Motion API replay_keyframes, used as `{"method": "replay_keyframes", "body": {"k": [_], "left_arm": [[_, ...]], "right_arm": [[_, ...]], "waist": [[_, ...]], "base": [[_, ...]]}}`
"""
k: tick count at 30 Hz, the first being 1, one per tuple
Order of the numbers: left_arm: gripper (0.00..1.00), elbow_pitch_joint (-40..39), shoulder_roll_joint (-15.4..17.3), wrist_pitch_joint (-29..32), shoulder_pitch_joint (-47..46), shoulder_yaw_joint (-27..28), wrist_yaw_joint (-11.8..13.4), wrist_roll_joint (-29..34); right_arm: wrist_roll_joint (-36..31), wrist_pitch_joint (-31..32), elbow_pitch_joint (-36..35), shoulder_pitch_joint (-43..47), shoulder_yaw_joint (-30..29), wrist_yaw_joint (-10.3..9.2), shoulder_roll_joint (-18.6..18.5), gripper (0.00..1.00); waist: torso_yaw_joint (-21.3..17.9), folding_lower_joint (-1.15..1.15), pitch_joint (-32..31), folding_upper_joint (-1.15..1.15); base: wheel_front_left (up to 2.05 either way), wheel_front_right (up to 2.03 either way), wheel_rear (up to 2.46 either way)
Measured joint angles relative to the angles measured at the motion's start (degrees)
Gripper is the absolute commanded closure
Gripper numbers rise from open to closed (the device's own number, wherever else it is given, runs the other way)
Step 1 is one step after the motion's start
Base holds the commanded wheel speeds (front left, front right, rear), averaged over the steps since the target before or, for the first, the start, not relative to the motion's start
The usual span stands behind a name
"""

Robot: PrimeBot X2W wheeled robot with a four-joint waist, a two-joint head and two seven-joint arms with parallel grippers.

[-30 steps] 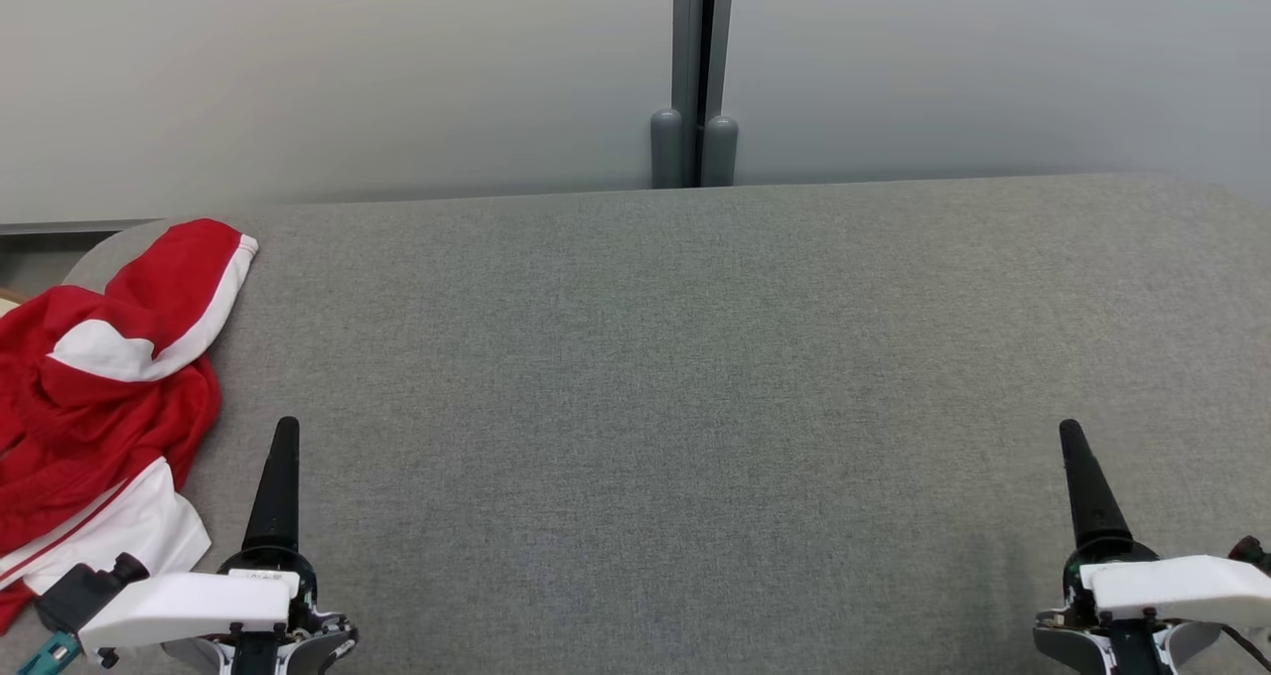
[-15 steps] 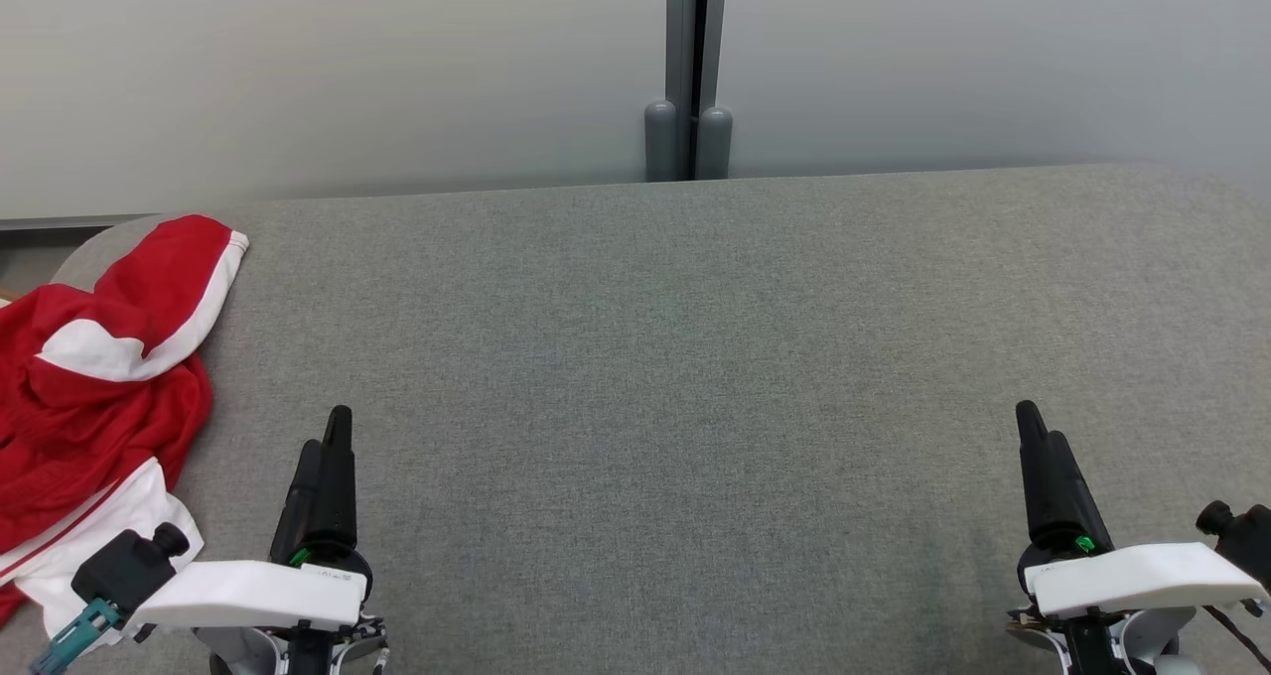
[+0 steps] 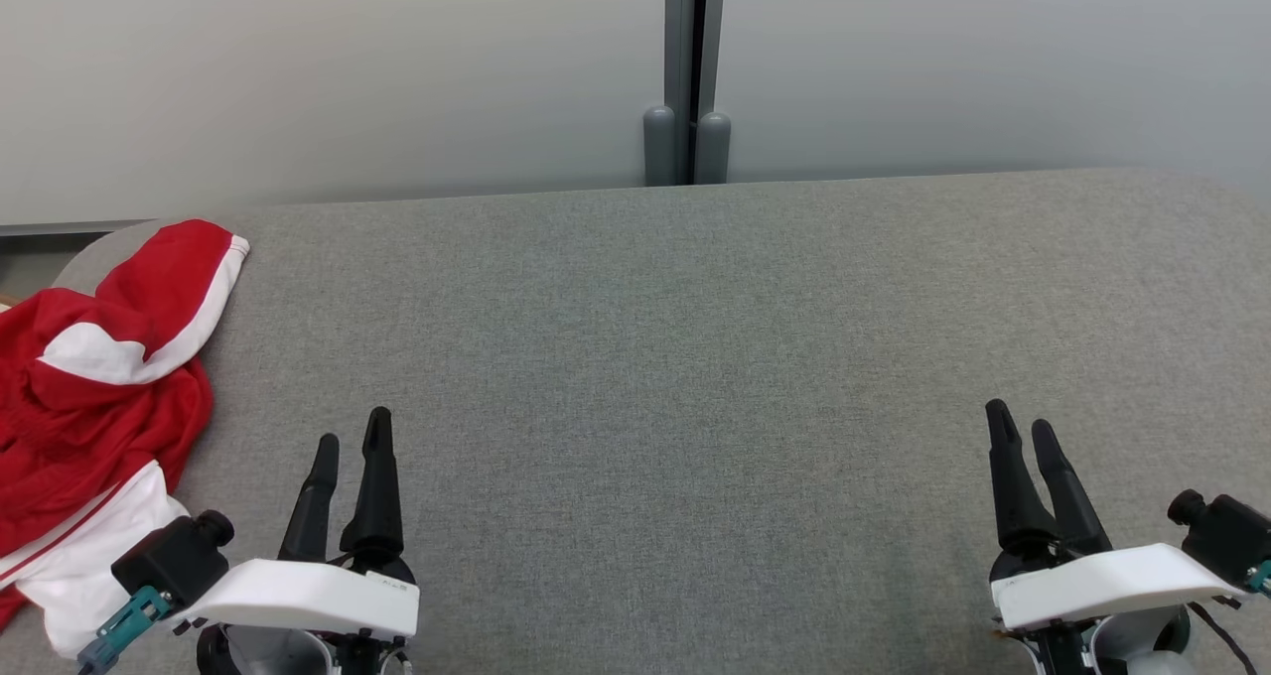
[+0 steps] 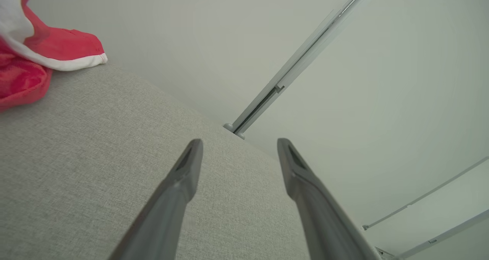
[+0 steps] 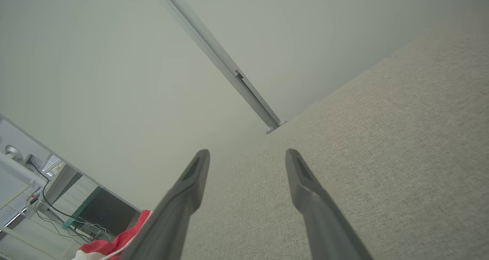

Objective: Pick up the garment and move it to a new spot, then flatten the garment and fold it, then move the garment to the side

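A crumpled red and white garment (image 3: 94, 387) lies at the far left end of the grey fabric table (image 3: 695, 357), part of it hanging off the edge. In the left wrist view the garment (image 4: 34, 53) sits at the upper left; the right wrist view catches a scrap of the garment (image 5: 114, 244) at the bottom left. My left gripper (image 3: 351, 435) hovers at the lower left, just right of the garment, open and empty. My right gripper (image 3: 1020, 425) hovers at the lower right, open and empty. Both pairs of fingers point away from me.
Pale wall panels with a grey post (image 3: 688, 69) stand behind the table's far edge. A desk with cables and equipment (image 5: 46, 199) stands beyond the table's left end. The wide middle of the table is bare grey fabric.
Both grippers have rolled at the wrist, so two fingers of each now show side by side, and both have shifted slightly inward. The garment has not moved.
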Motion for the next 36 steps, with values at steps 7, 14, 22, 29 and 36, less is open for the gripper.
{"method": "replay_keyframes", "body": {"k": [7,14,22,29,36], "left_arm": [[0.0,-0.96,0.08,-1.45,0.19,-2.43,2.18,7.69],[0.0,-1.0,0.56,-2.53,0.46,-4.69,3.43,14.19],[0.0,-1.47,1.22,-3.71,0.46,-7.25,5.13,19.41],[0.0,-1.53,1.88,-4.81,0.47,-8.77,6.34,23.31],[0.0,-1.8,1.92,-5.71,0.93,-9.88,5.79,26.32]], "right_arm": [[-5.77,-1.42,-1.04,0.2,0.77,0.01,-0.16,0.0],[-10.63,-2.49,-1.32,0.74,2.26,0.01,-0.18,0.0],[-15.37,-3.74,-1.88,0.73,3.3,0.01,-0.2,0.0],[-19.94,-4.7,-1.82,0.74,2.9,0.01,-0.05,0.0],[-24.04,-5.61,-1.33,0.79,4.0,0.01,0.01,0.0]], "waist": [[-0.03,0.0,0.07,0.0],[-0.26,0.0,0.21,0.0],[-0.5,0.0,0.45,0.0],[-0.54,0.0,0.64,0.0],[-0.57,0.0,0.44,0.0]], "base": [[0.0,0.0,0.0],[0.0,0.0,0.0],[0.0,0.0,0.0],[0.0,0.0,0.0],[0.0,0.0,0.0]]}}
